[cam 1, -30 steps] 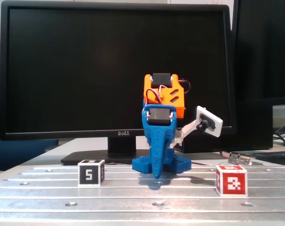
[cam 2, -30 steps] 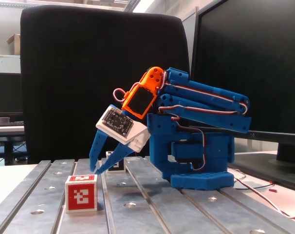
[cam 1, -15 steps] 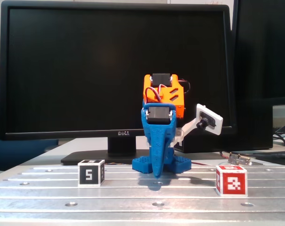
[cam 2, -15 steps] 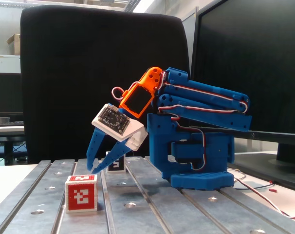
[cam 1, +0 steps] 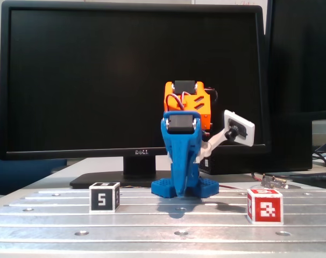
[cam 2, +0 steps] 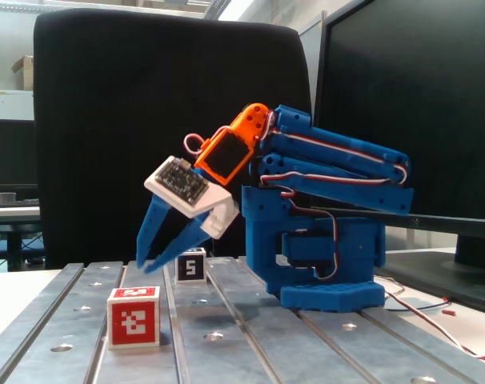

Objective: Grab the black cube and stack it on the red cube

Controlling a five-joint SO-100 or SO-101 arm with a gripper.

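The black cube [cam 1: 104, 198], white-edged with a white "5", sits on the metal table at the left of a fixed view; in another fixed view the black cube [cam 2: 191, 265] lies behind the fingers. The red cube [cam 1: 264, 206] with a white blocky marker stands at the right, and the red cube [cam 2: 134, 318] is nearest the camera from the side. My blue gripper [cam 2: 146, 266] hangs above the table between the two cubes, touching neither. Its fingertips almost meet and hold nothing. From the front the gripper [cam 1: 177, 194] points down at the middle.
The slotted metal table [cam 1: 44, 226] carries the arm's blue base [cam 2: 330, 272]. A large black monitor [cam 1: 130, 80] stands right behind the arm. A black chair back [cam 2: 130, 120] fills the background of the side view. A small circuit board [cam 1: 275, 181] lies at the back right.
The gripper has risen off the table surface and tilted outward, uncovering the black cube behind it in the side view. Both cubes stayed where they were.
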